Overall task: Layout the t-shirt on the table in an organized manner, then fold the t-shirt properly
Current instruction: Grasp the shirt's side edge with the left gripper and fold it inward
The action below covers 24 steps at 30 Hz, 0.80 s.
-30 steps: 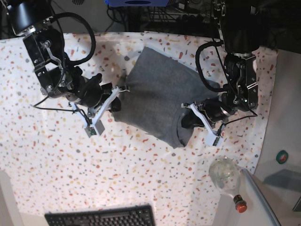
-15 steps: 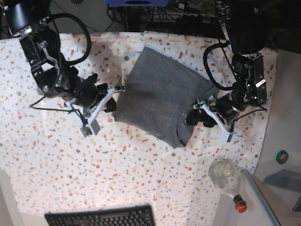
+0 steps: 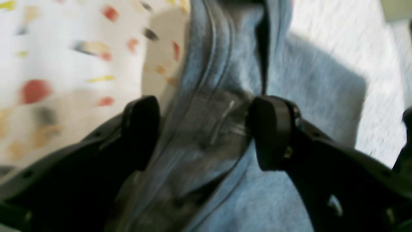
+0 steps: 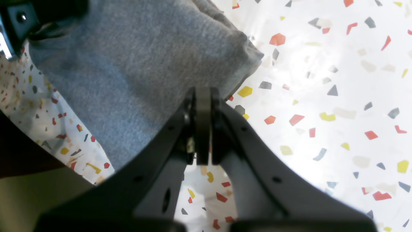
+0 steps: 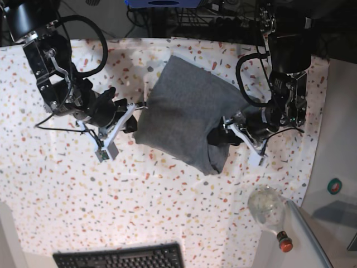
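Observation:
The heather-grey t-shirt (image 5: 187, 111) lies folded in a compact slanted shape on the speckled table (image 5: 67, 190). My left gripper (image 5: 218, 137) is at the shirt's lower right corner. In the blurred left wrist view it (image 3: 207, 132) is open, its jaws astride stacked folds of the t-shirt (image 3: 305, 96). My right gripper (image 5: 135, 114) is at the shirt's left edge. In the right wrist view it (image 4: 202, 96) is shut, tips above the edge of the t-shirt (image 4: 128, 74), and no cloth shows between the jaws. The table (image 4: 322, 80) shows to their right.
A black keyboard (image 5: 120, 258) lies at the front edge. A clear glass bulb (image 5: 266, 205) with a red cap (image 5: 285, 244) sits at the front right, near the table's right edge. Cables and dark equipment (image 5: 223, 14) line the back.
My left gripper drew back to the right, then pushed left into the shirt's lower right corner. My right gripper shifted slightly left and stays at the shirt's left edge.

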Each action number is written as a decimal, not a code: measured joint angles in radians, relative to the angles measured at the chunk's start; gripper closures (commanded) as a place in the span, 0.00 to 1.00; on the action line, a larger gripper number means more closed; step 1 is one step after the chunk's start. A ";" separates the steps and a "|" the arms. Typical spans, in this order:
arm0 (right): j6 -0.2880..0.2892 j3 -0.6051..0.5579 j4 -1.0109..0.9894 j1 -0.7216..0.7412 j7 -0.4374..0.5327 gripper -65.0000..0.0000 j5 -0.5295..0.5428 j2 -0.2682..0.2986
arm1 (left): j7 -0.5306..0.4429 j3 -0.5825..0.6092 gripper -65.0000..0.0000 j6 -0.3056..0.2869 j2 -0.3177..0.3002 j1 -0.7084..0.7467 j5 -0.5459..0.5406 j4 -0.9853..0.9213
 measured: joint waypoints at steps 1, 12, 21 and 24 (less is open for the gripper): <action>0.000 0.000 0.000 0.000 0.000 1.00 -0.001 0.000 | -0.002 0.013 0.34 0.000 0.005 -0.003 0.000 -0.002; 0.000 0.000 -0.005 -0.019 -0.002 1.00 0.000 0.002 | 0.177 0.014 1.00 0.081 -0.136 0.006 -0.001 0.240; 0.000 0.000 -0.014 -0.011 0.001 1.00 -0.001 -0.001 | 0.262 0.079 1.00 0.077 -0.129 -0.025 0.007 0.323; 0.000 0.000 -0.014 -0.014 0.001 1.00 -0.001 0.000 | 0.259 0.087 0.55 0.077 -0.126 -0.039 -0.010 0.294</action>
